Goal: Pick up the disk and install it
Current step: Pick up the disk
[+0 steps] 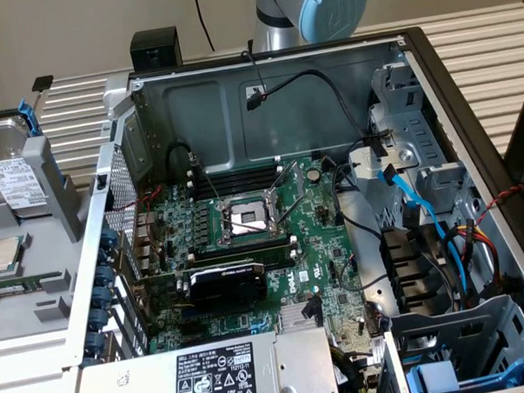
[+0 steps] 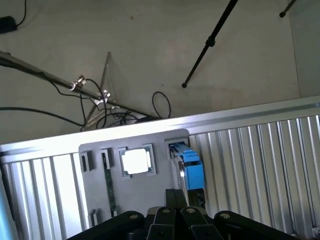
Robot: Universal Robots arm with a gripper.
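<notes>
Disk (image 1: 16,183): rectangular silver-metal hard drive with a white printed label on its flat face, clipped in a bright blue plastic carrier frame. It stood on edge in a slot of the pale grey moulded plastic tray (image 1: 42,341) at the exterior view's left, outside the open black-and-silver steel computer case (image 1: 240,84). In the wrist view the disk (image 2: 192,170) showed mainly its blue frame edge, smooth and blocky, seated in the same tray (image 2: 140,192).

The small square silver CPU chip (image 1: 3,251) lay flat in a recess of the tray, near the disk but apart from it. Its metal lid glared white in the wrist view (image 2: 136,161). The tray rested on the ribbed aluminium tabletop (image 1: 76,113).

Inside the case lay the green circuit motherboard (image 1: 325,246), matte and densely populated. A second blue plastic drive carrier (image 1: 452,375) sat in a grey sheet-metal cage at the case's near corner, on the exterior view's right. The silver and pale-blue robot arm (image 1: 323,7) rose behind the case's back wall.

The dark two-finger gripper (image 2: 175,195) had its fingers closed fully together with nothing between them. It hung over the tray, well apart from the disk.
</notes>
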